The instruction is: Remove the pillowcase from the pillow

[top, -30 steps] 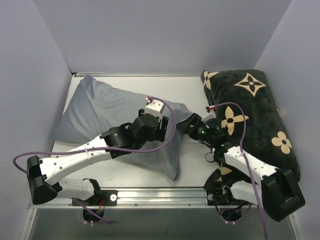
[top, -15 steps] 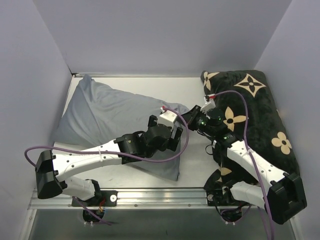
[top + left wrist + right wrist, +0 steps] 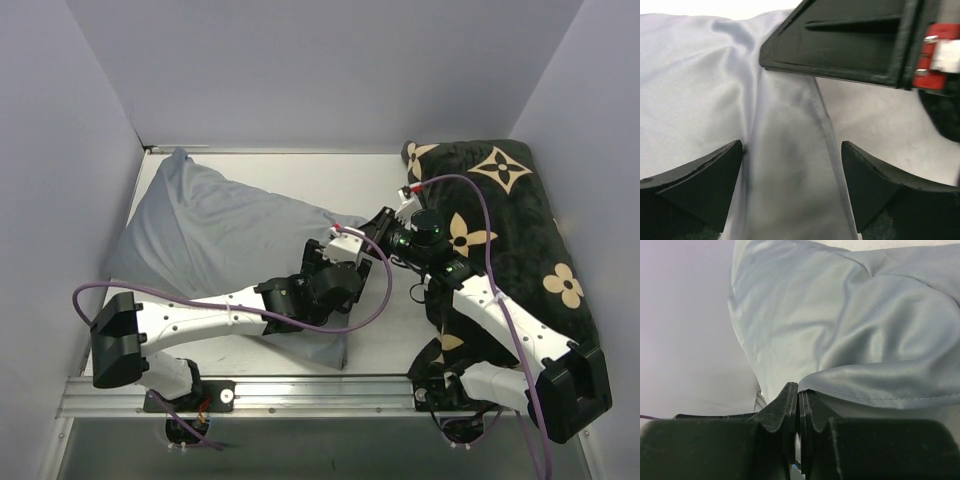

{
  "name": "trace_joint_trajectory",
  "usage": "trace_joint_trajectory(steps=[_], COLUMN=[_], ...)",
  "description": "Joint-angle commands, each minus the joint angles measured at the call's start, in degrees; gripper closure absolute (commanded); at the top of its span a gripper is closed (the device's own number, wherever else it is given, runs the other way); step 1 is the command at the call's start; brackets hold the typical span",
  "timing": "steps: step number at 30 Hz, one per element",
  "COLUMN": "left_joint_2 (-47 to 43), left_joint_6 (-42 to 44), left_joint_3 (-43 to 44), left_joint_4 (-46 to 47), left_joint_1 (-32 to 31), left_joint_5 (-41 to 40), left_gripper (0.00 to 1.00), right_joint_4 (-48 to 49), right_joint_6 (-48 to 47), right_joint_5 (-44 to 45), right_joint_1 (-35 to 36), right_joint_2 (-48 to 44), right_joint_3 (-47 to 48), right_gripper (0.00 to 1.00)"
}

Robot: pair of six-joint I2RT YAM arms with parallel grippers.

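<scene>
The grey-blue pillowcase (image 3: 210, 240) lies wrinkled on the left half of the table and limp; there is no pillow inside it. My right gripper (image 3: 368, 233) is at the cover's right corner. In the right wrist view the right gripper (image 3: 798, 387) is shut, with the stitched hem of the pillowcase (image 3: 880, 385) pinched at its tips. My left gripper (image 3: 340, 265) hovers over the same right end. Seen from its wrist, the left gripper (image 3: 791, 147) is open, with pillowcase (image 3: 785, 175) cloth between its fingers.
A black cushion with tan flower motifs (image 3: 520, 230) fills the right side, under and behind the right arm. Grey walls close in the back and both sides. A metal rail (image 3: 320, 392) runs along the near edge. Purple cables loop off both arms.
The right gripper has shut on the pillowcase's right corner. The left arm has moved a little to the right at that same end, next to the right gripper.
</scene>
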Motion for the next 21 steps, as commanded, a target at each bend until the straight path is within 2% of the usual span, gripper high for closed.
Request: trace_joint_trajectory(steps=[1, 3, 4, 5, 6, 8, 9, 13, 16, 17, 20, 21], left_joint_2=[1.8, 1.7, 1.0, 0.7, 0.0, -1.5, -2.4, -4.4, -5.3, -5.4, -5.8, -5.8], left_joint_6=[-2.9, -4.9, -5.0, -5.2, -5.3, -6.4, -6.6, -9.0, -10.2, -10.7, -11.6, -11.7], left_joint_3=[2.9, 3.4, 3.2, 3.0, 2.5, 2.3, 1.8, 1.0, 0.2, 0.0, -0.6, -0.9], left_joint_4=[-1.6, -3.3, -3.7, -3.8, -3.9, -5.5, -6.0, -8.5, -9.4, -9.8, -9.9, -9.5], left_joint_1=[-0.7, -0.9, -1.5, -1.7, -1.9, -2.1, -2.0, -2.0, -1.6, -1.3, 0.5, 0.9], left_joint_5=[-7.4, -8.8, -9.2, -10.2, -10.2, -11.1, -11.2, -13.3, -14.5, -14.4, -12.7, -12.4], left_gripper=[0.12, 0.22, 0.37, 0.45, 0.60, 0.74, 0.88, 0.99, 1.00, 1.00, 1.00, 1.00], right_joint_4=[1.7, 0.8, 0.4, -0.2, -0.5, -1.8, -2.5, -6.3, -8.5, -9.2, -11.3, -11.9], right_joint_6=[1.2, 0.7, 0.5, 0.2, -0.1, -1.1, -1.7, -4.4, -6.1, -6.5, -8.3, -8.9], right_joint_5=[-2.6, -2.2, -1.9, -1.6, -1.3, -0.3, 0.3, 3.9, 6.1, 6.6, 8.2, 8.6], right_joint_1=[0.5, 0.5, 0.5, 0.4, 0.4, 0.4, 0.4, 0.3, 0.3, 0.3, 0.5, 0.5], right_joint_2=[-1.9, -2.2, -2.3, -2.2, -2.1, -1.9, -1.8, -1.4, -1.6, -2.0, -3.9, -4.6], right_joint_3=[3.3, 3.3, 3.2, 3.2, 3.2, 3.2, 3.4, 3.9, 4.1, 4.1, 3.8, 3.6], right_gripper=[1.00, 1.00, 1.00, 1.00, 1.00, 0.98, 0.97, 0.87, 0.64, 0.51, 0.35, 0.34])
